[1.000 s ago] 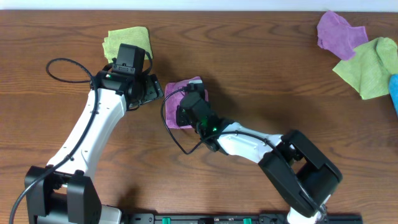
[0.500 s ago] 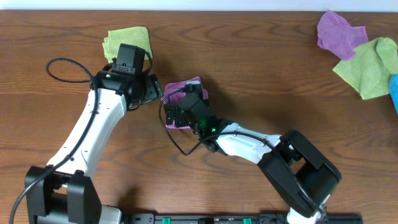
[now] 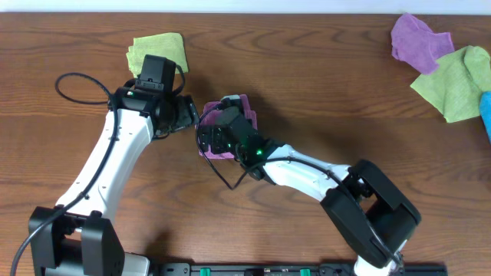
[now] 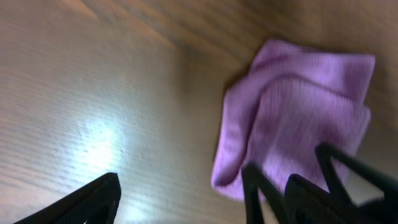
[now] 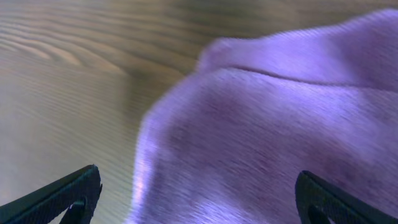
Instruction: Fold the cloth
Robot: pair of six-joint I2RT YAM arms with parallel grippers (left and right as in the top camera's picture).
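Start at the far left corner of the tabletop (image 3: 322, 77), where a green cloth (image 3: 157, 50) lies in a loose fold. The left arm (image 3: 115, 153) reaches past its near side toward the middle.

The left fingers (image 3: 190, 113) sit just left of the purple cloth (image 3: 242, 106). In the left wrist view, note that the left fingers (image 4: 81, 202) stand wide apart and grip nothing. One is over bare wood. The other is at the near-left edge of the purple cloth (image 4: 298, 118), which lies folded, its layers stacked.

Find the purple cloth left of center, about midway between the far and near edges.

The right fingers (image 3: 219, 126) are directly over the purple cloth and cover most of it from above. In the right wrist view, the right fingers (image 5: 62, 193) are spread wide, with the purple cloth (image 5: 280, 124) filling the space between them. You cannot tell whether the tips touch the fabric.

At the far right corner, a second purple cloth (image 3: 418, 37), a second green cloth (image 3: 456, 80) and a blue item (image 3: 486, 115) lie bunched together.
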